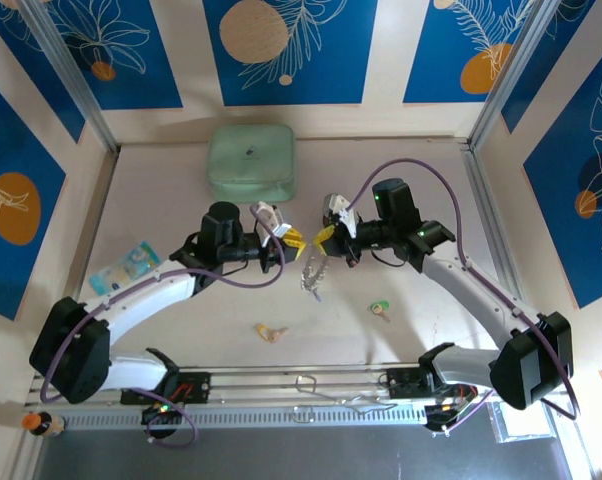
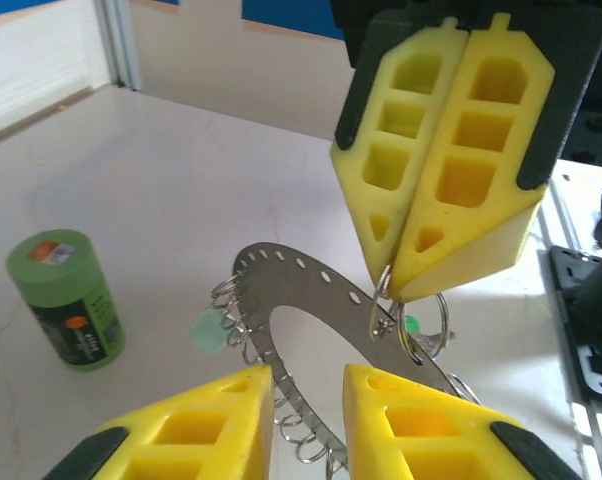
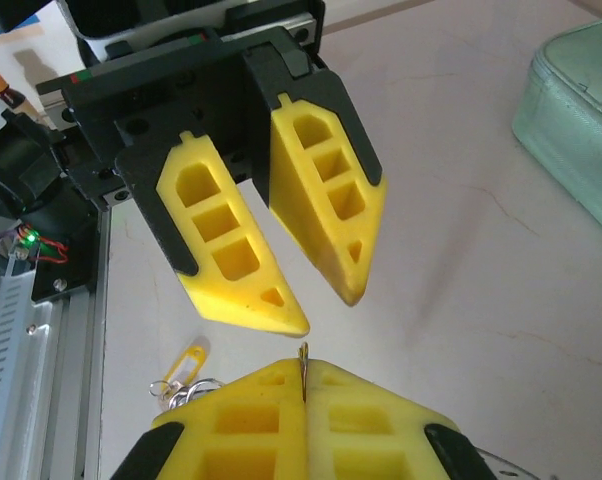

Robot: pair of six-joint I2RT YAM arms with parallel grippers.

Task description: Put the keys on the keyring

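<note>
Behind keyring (image 1: 310,273): mint box (image 1: 251,160); blue packet (image 1: 124,266) far L

Robot lab booth: patterned panels (image 1: 281,50), aluminium rail (image 1: 301,415).

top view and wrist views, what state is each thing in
left gripper: open, gripping nothing
right gripper: shut on the keyring
keyring: held by its edge, above the table
green key: loose on the table
yellow key: loose on the table
box: lid closed
green canister: upright

One keyring (image 2: 303,282), one loose yellow key (image 1: 271,332), one loose green key (image 1: 381,310), one mint box (image 1: 249,160), one green cylinder (image 2: 66,298).
</note>
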